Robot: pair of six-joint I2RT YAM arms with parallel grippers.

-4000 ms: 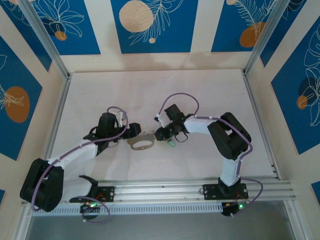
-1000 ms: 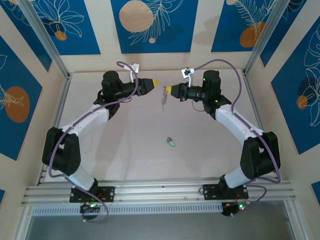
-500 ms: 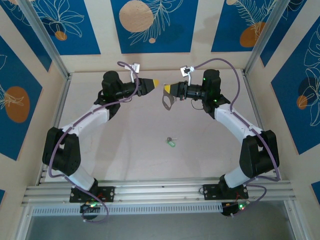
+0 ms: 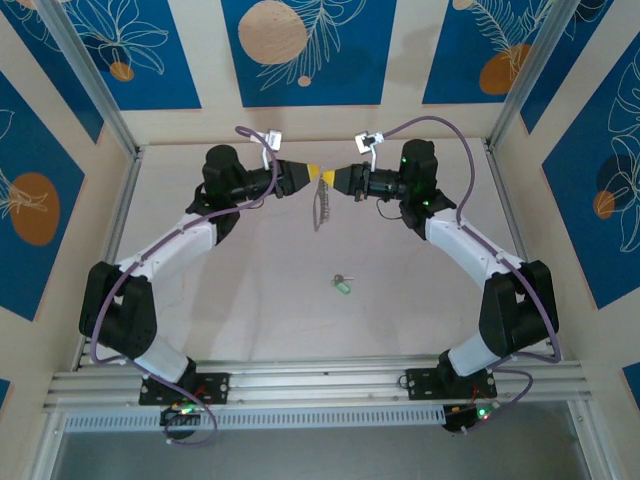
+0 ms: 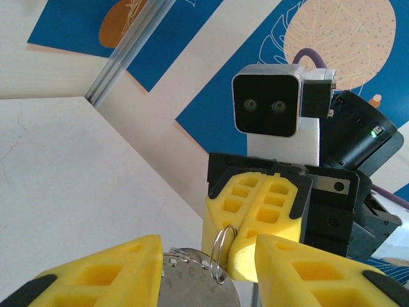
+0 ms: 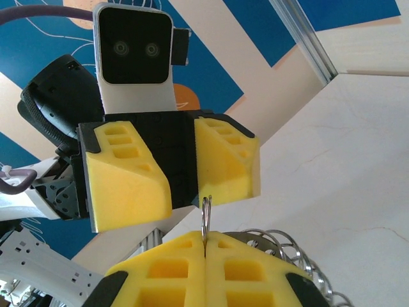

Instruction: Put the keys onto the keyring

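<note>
You're looking at white links and black joints on the left arm [image 4: 178, 240] and right arm [image 4: 462, 245], purple cables [image 4: 440, 123] looping alongside, yellow cut-out finger pads [image 6: 128, 185], white-cased wrist cameras [image 5: 276, 102].

A robot lab cell. Around the white table [image 4: 250, 310] stand blue leaf-print panels [image 4: 340, 80], with aluminium posts [image 4: 90, 85] at its far corners.

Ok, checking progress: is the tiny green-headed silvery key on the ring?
Off: the key lies on the table, apart from the thin grey oval keyring the right gripper holds.
</note>
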